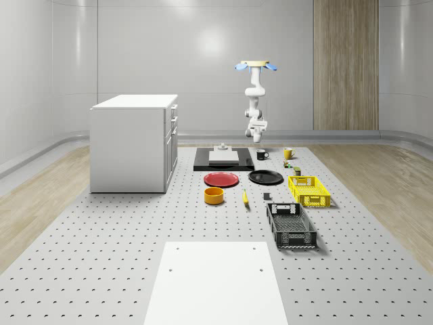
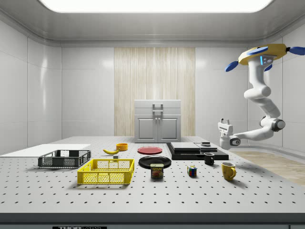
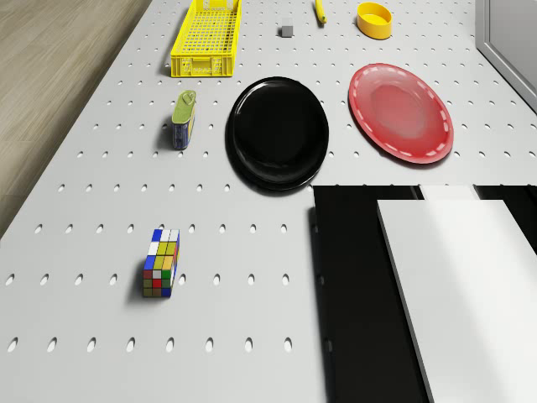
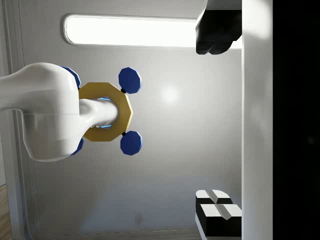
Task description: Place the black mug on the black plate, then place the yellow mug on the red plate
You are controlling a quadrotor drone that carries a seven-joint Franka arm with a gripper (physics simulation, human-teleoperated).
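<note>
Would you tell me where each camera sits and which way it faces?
Whole-scene view: high off the table's near end, facing the back wall; drone, arm and gripper hover over its far end.
Side view: low beside the table, facing the cabinet; drone and arm at its right.
Drone view: on the drone, looking down at the black plate and red plate.
Wrist view: on the wrist, aimed up at the drone's underside.
Shared: whole-scene and side views both show black mug and yellow mug.

In the drone view we see the yellow crate (image 3: 207, 39), the banana (image 3: 320, 11) and the black slab (image 3: 369, 294) cut off by the frame's edges. In the whole-scene view the small grey block (image 1: 266, 197) and the can (image 1: 297, 171) are too small to identify.
</note>
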